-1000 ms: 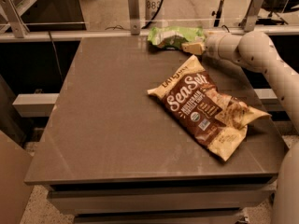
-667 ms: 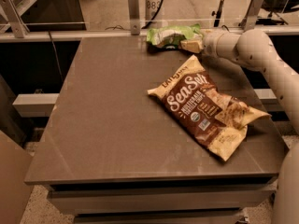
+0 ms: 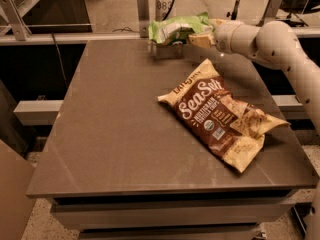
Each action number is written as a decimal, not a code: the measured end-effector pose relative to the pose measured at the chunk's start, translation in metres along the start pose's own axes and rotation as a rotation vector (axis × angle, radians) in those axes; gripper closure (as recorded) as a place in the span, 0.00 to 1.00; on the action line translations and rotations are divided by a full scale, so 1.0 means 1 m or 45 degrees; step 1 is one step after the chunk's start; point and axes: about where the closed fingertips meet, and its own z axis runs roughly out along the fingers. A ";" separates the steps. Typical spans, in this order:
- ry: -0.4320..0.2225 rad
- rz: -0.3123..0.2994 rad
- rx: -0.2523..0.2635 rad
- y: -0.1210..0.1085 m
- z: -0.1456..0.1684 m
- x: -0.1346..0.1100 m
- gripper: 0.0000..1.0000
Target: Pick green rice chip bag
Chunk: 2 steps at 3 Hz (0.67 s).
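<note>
The green rice chip bag (image 3: pixel 176 29) is a small crinkled light-green bag with a white label, at the far edge of the table. It hangs a little above the tabletop, and its shadow lies under it. My gripper (image 3: pixel 202 39) reaches in from the right at the end of the cream arm and is shut on the bag's right end. The larger brown-and-cream "Sea Salt" chip bag (image 3: pixel 222 116) lies flat on the right half of the table, apart from the gripper.
The grey table (image 3: pixel 110 134) has a metal rail (image 3: pixel 65 36) along its far edge and posts behind it. My arm (image 3: pixel 285 49) crosses above the table's far right corner. A tan panel (image 3: pixel 12 194) stands at the lower left.
The green bag has risen off the tabletop and shifted slightly left with the gripper. The Sea Salt bag has not moved.
</note>
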 end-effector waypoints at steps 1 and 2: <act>-0.074 -0.142 -0.012 0.010 -0.014 -0.050 1.00; -0.156 -0.326 -0.012 0.015 -0.031 -0.110 1.00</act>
